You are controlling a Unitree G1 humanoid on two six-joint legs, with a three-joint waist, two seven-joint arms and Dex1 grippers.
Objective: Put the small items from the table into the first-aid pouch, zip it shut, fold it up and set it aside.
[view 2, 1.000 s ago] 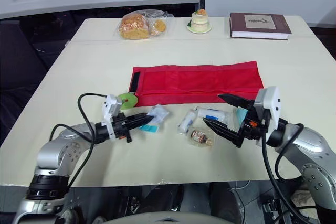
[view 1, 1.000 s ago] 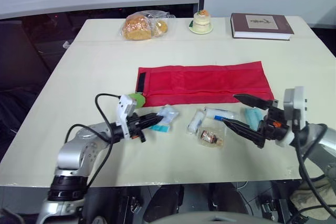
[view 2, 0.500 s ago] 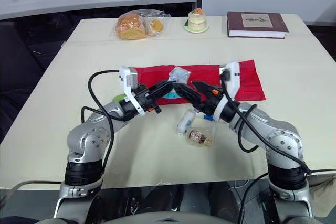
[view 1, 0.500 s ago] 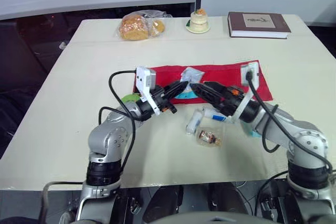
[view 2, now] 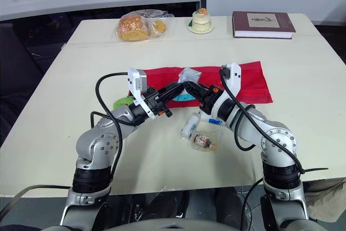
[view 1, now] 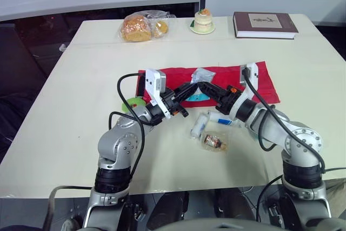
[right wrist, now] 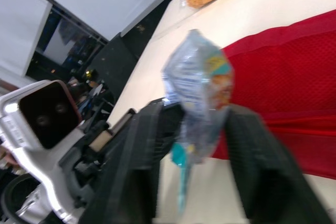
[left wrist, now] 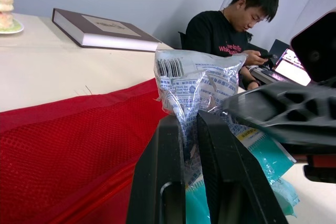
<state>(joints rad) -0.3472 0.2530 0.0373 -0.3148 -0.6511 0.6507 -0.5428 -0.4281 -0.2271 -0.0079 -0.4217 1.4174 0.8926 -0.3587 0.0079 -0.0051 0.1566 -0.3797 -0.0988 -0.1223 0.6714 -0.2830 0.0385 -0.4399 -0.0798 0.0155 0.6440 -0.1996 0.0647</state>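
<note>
The red first-aid pouch [view 1: 259, 82] lies flat and unfolded mid-table. Just above its near edge my left gripper [view 1: 189, 88] is shut on a clear packet with teal print [view 1: 203, 75], gripping its lower part [left wrist: 194, 77]. My right gripper [view 1: 208, 86] meets it from the other side, its two fingers [right wrist: 157, 129] closing on either side of the same packet [right wrist: 197, 77]. On the table in front of the pouch lie a white tube [view 1: 200, 125], a white-and-blue tube [view 1: 224, 118] and a small clear bag with a brown item [view 1: 215, 142].
A green round thing [view 1: 131, 104] sits by the pouch's left end. At the table's far edge are a bread bag [view 1: 141, 25], a small cake on a plate [view 1: 203, 21] and a brown book [view 1: 264, 24]. A seated person [left wrist: 231, 30] is beyond the table.
The left arm rose from the near table and met the right above the pouch. The left gripper carried the packet up, and the right gripper went from wide open to partly closed around the packet.
</note>
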